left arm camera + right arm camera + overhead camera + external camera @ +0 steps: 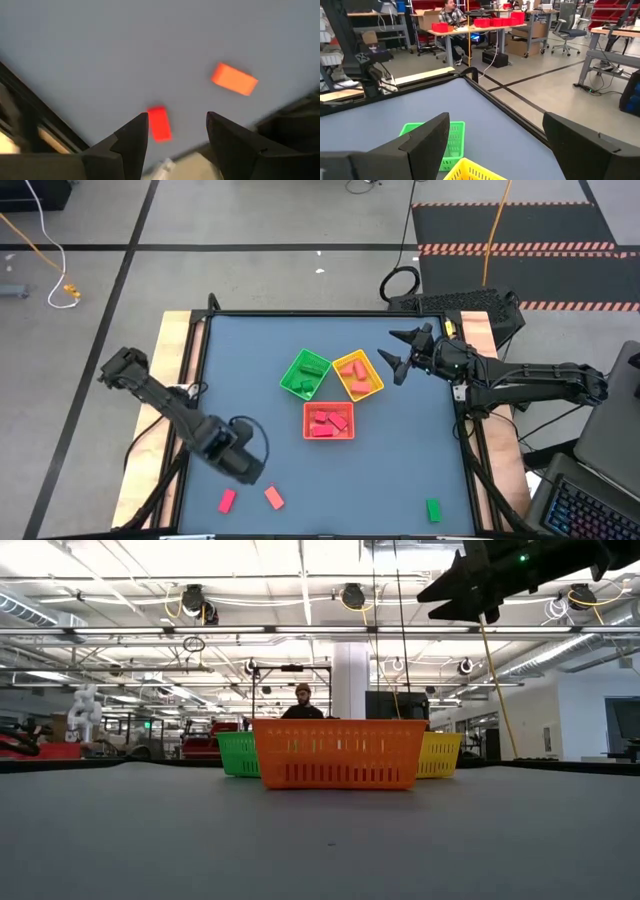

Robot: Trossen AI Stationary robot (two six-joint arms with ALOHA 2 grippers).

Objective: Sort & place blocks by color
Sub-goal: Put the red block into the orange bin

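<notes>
At the table's near edge, the left gripper is hovering with its fingers spread, looking down on a red block and an orange block lying near each other on the grey top. In its wrist view the red block is sitting between the fingertips, a little off to one side; the orange block is lying farther off. A green block is lying alone, well apart toward the opposite near corner.

In the middle, three trays are touching: green tray, yellow tray, red tray, each already holding blocks. The right gripper is waiting raised, just beside the yellow tray, fingers wide open.

The risks, as I judge them: the red block is lying close to the table's edge, so an off-centre descent could be nudging it over. The trays are crowded together, so a careless drop could be landing in the wrong colour.
</notes>
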